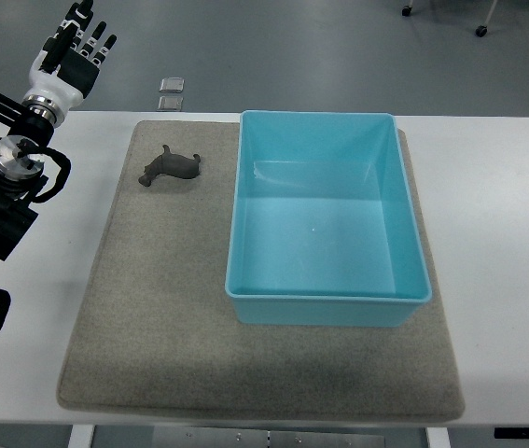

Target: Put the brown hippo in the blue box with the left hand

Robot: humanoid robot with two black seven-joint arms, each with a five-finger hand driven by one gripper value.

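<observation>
The brown hippo lies on the grey mat, just left of the blue box and well apart from the left robot hand, which hovers empty with fingers spread. The reach should bring the palm down over the hippo's body before closing.

Small brown hippo lying on its side just left of empty, open-topped blue box.

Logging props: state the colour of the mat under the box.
The mat is grey-beige felt, plain, without pattern; it shows in the top view, under the box.
</observation>
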